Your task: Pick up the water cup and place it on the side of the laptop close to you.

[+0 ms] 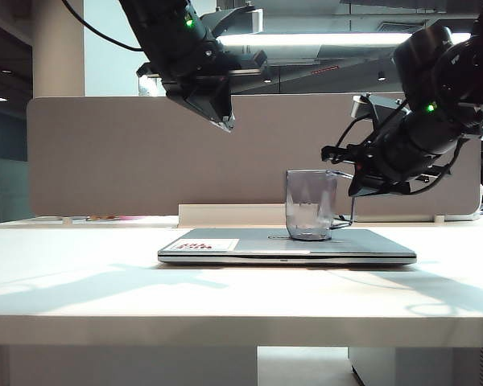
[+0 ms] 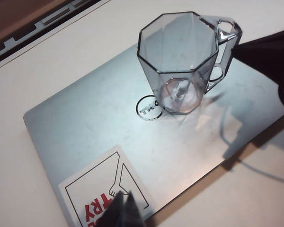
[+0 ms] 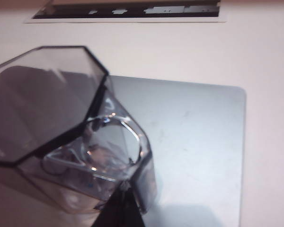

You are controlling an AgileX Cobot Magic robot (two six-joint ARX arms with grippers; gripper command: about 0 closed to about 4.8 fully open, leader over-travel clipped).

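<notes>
step: we're closing on the water cup (image 1: pixel 311 205), upright mid-frame on the laptop (image 1: pixel 286 248) | right gripper (image 1: pixel 362 183) jaws together beside its handle | left gripper (image 1: pixel 217 108) upper left, jaws unclear | next: we open, grasp handle

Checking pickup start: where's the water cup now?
Exterior view: water cup stands upright on the closed laptop, right of centre, right gripper at its handle.

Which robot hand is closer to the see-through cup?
Right. The right gripper is shut at the handle of the water cup, which stands on the laptop. The left gripper hangs high above, off to the cup's left.
</notes>
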